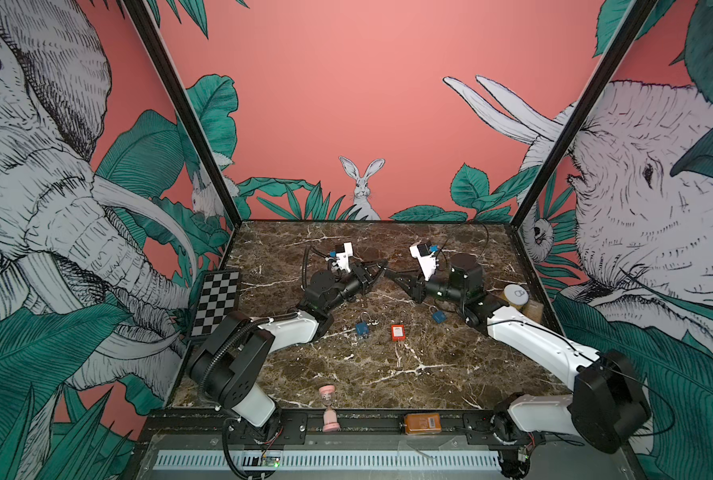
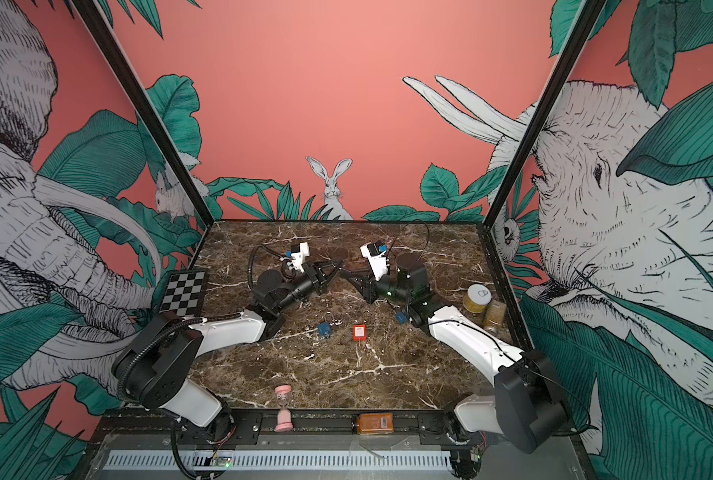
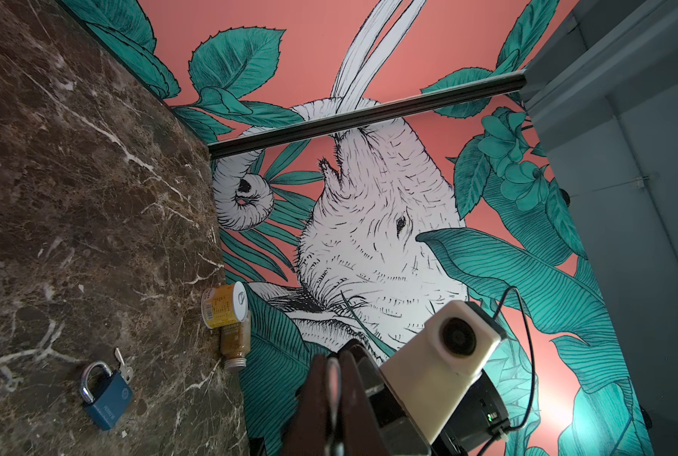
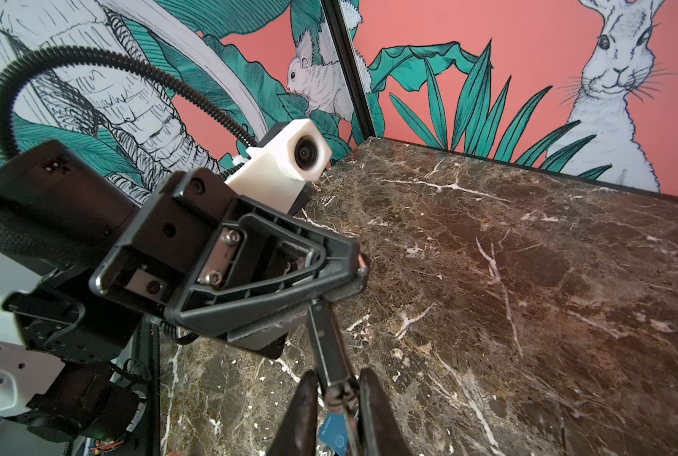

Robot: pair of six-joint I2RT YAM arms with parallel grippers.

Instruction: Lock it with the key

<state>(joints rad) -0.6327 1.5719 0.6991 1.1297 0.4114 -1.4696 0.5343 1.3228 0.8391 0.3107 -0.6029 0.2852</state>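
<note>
Holding the right claw up, away from the small blue metal padlocks, grip unclear, beside the shut left claw (image 3: 335, 359); locking not yet evident.

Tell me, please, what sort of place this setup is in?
Probably a robot test booth: a left arm and right arm mounted at a marble-look tabletop, printed jungle walls around it, a checkerboard propped aside.

White links (image 1: 288, 328), blk joints (image 1: 230, 374), ribbed blk conduit (image 4: 92, 55), white wrist-cam housings (image 4: 286, 158), steel screws (image 4: 232, 237).
</note>
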